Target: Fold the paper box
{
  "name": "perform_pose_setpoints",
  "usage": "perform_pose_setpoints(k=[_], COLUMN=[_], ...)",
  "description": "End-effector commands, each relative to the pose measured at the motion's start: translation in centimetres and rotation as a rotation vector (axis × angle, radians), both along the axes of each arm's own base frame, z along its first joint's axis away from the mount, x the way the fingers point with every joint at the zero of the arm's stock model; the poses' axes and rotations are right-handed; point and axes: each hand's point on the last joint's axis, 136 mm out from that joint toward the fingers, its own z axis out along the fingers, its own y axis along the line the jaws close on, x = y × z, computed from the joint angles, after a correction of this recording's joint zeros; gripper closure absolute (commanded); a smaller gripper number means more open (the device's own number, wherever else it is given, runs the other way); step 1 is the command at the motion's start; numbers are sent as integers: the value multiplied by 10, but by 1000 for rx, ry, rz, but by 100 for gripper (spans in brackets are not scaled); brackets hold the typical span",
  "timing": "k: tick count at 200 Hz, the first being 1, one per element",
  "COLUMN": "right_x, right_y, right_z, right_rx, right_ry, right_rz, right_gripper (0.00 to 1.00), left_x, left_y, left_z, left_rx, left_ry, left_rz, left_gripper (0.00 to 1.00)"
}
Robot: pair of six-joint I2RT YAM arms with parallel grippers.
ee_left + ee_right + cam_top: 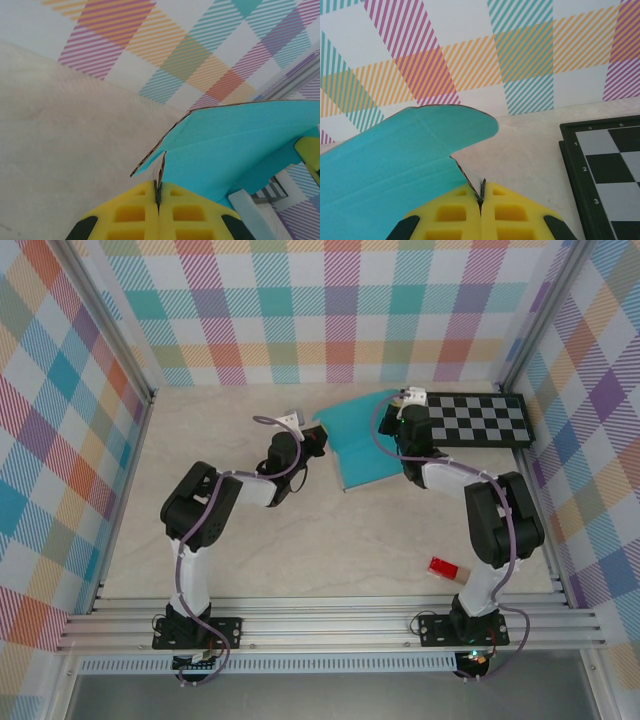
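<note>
The paper box (362, 443) is a teal card cut-out held up off the tabletop at the back centre, between my two grippers. My left gripper (318, 437) sits at its left edge. In the left wrist view the yellow fingers (135, 215) are shut on a thin flap of the paper box (235, 145). My right gripper (398, 424) is at the card's right side. The right wrist view has my right gripper (481, 196) shut on the edge of the paper box (395, 165), whose rounded tab stands up toward the back wall.
A black-and-white checkerboard (478, 420) lies flat at the back right, close beside the right gripper, and its corner is in the right wrist view (605, 170). A small red block (444, 569) rests near the right arm's base. Plaid walls enclose the table.
</note>
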Motion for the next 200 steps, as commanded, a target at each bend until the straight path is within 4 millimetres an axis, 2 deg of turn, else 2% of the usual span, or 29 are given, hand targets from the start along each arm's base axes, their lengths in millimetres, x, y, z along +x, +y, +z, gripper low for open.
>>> perform_pose_setpoints(k=[1, 48, 93, 116, 152, 178, 200], right_x=[-14, -42, -68, -76, -89, -103, -116], right_y=[45, 48, 44, 41, 38, 32, 28], right_z=[7, -21, -34, -36, -34, -45, -54], right_rx=[94, 100, 100, 98, 90, 84, 83], right_ry=[-50, 8, 44, 55, 59, 85, 112], right_rz=[157, 164, 164, 166, 172, 167, 166], right_gripper=[100, 100, 100, 100, 100, 100, 100], left_x=[-26, -41, -65, -74, -97, -117, -131], left_y=[-34, -57, -91, -102, -100, -85, -72], left_z=[13, 23, 29, 23, 3, -21, -31], left_rx=[-96, -101, -129, -123, -87, -14, 8], left_ry=[-26, -31, -10, 21, 60, 89, 110], left_rz=[-145, -158, -202, -220, -229, -224, -219], left_gripper=[100, 100, 100, 100, 100, 100, 100])
